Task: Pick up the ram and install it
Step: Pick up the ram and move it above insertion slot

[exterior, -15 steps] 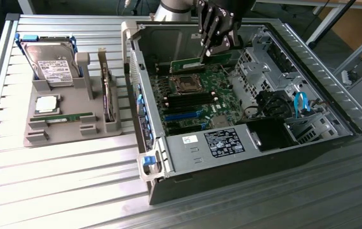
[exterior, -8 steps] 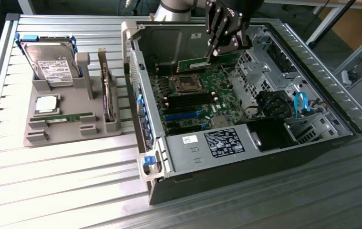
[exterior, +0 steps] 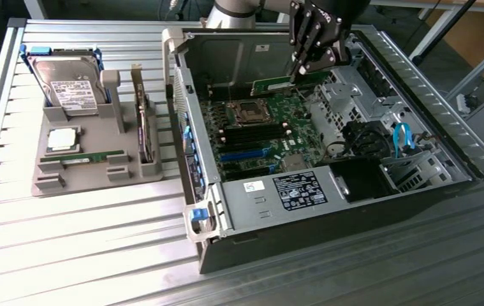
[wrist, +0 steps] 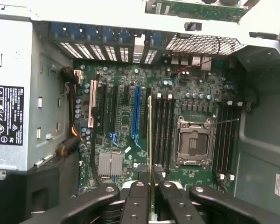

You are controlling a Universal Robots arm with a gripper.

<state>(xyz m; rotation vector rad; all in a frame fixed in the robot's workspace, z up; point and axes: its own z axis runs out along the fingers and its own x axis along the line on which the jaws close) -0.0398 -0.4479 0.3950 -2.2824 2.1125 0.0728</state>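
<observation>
Exterior view, biggest thing first: you have a slatted metal table (exterior: 80,255) carrying an open computer case (exterior: 446,185) lying on its side, and to the exterior view's left of it a grey holder tray (exterior: 97,182).

Inside the case you can see the motherboard (exterior: 289,143). A power supply (exterior: 297,191) with a black label sits at the near end. The empty processor socket (exterior: 246,113) is toward the far end, black memory slots (exterior: 246,135) run just beside it, and a blue cable (exterior: 402,137) loops through the drive bay on the exterior view's right.

The tray holds a hard drive (exterior: 67,86) propped up at the back. A square silver processor chip (exterior: 63,139) lies in front of it, a spare memory stick (exterior: 93,157) lies flat in its groove, and an expansion card (exterior: 144,127) stands on edge at the tray's side nearest the case.

Your gripper (exterior: 301,70) is inside the far end of the case, clamped on the ram (exterior: 271,84), which hangs above the motherboard near the socket.

In the wrist view the ram (wrist: 150,140) shows edge-on between the black fingers (wrist: 139,200), running along the memory slots (wrist: 163,126) beside the socket (wrist: 193,142).
</observation>
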